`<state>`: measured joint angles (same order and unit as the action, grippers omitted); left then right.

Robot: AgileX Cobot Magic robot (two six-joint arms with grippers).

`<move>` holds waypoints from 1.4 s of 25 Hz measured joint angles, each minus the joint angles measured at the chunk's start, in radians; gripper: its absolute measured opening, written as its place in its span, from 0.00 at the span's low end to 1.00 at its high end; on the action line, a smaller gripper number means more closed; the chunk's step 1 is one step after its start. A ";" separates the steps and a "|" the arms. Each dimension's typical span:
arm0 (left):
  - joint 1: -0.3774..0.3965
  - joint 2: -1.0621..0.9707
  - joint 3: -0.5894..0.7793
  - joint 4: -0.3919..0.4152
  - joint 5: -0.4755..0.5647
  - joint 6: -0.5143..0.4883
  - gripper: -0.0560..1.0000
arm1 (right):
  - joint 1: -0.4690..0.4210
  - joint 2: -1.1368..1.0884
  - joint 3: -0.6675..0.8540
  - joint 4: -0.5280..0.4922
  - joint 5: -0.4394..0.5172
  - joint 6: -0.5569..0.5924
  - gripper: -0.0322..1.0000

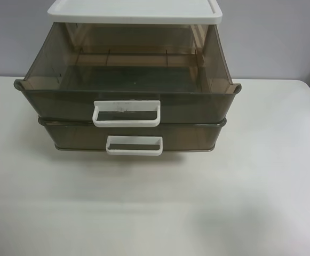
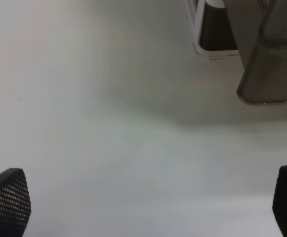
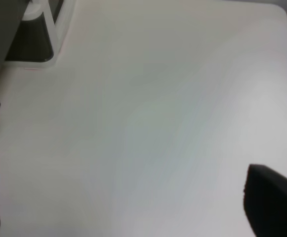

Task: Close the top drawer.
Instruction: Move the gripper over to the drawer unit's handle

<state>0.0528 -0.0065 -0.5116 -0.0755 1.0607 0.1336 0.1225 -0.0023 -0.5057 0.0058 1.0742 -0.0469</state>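
Top drawer (image 1: 197,106): smoky translucent plastic, rectangular, pulled out; scuffed white loop handle (image 1: 126,113).
Left hand (image 2: 148,205): wide; pad (image 2: 7,202) seemingly mesh-textured.
Right hand (image 3: 131,207): wide, above smooth white desk (image 3: 158,98).

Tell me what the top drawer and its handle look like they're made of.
The top drawer looks like glossy, smoky brown-grey translucent plastic: its inside shows through the walls. Its handle looks like opaque white plastic, probably moulded, with small dark scuffs.

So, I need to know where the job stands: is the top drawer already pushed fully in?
No, the top drawer juts out well past the white lid, its inside open to view.
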 joint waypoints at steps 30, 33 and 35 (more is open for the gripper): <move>0.000 0.000 0.000 0.000 0.000 0.000 0.99 | 0.439 0.686 -0.486 -0.055 0.062 -0.029 0.97; 0.000 0.000 0.000 0.000 0.000 0.000 0.99 | 0.639 0.873 -0.621 -0.149 0.109 0.009 0.97; 0.000 0.000 0.000 0.000 0.000 0.000 0.99 | 0.772 0.992 -0.706 -0.218 0.135 0.035 0.97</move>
<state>0.0528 -0.0065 -0.5116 -0.0755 1.0607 0.1336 0.8949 0.9901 -1.2114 -0.2126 1.2096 -0.0121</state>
